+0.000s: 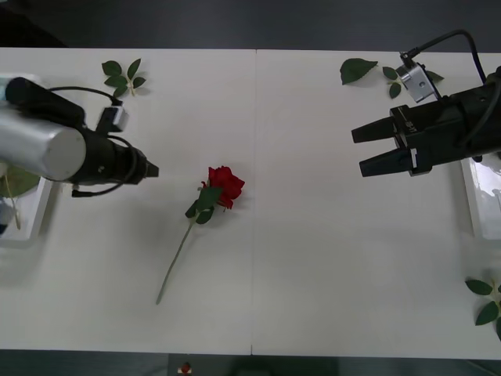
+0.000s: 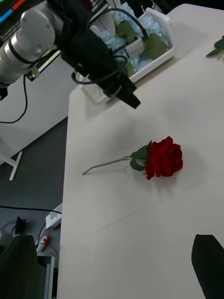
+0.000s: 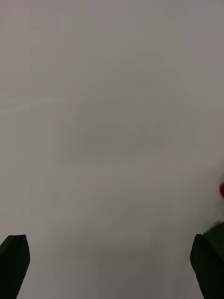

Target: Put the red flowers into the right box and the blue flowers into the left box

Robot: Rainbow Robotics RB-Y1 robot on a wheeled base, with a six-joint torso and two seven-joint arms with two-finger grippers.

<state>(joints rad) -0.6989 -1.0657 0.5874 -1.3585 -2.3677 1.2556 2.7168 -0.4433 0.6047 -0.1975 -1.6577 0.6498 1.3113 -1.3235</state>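
One of the red flowers [image 1: 225,186] lies on the white table near the middle, its stem running toward the front edge; the right wrist view shows it too [image 2: 163,157]. My left gripper [image 1: 153,169] hovers to the left of the bloom, open, with its fingers [image 3: 14,264] apart over bare table. My right gripper [image 1: 358,152] hangs open well to the right of the rose, nothing between its fingers. The left box [image 2: 161,58] holds pale blue flowers [image 2: 156,29] and green leaves. The right box [image 1: 476,200] sits at the table's right edge, partly behind my right arm.
Bloomless leaf sprigs lie at the back left [image 1: 121,77], back right [image 1: 358,70] and front right [image 1: 489,301]. The left box's rim [image 1: 35,223] shows under my left arm. Open tabletop surrounds the rose.
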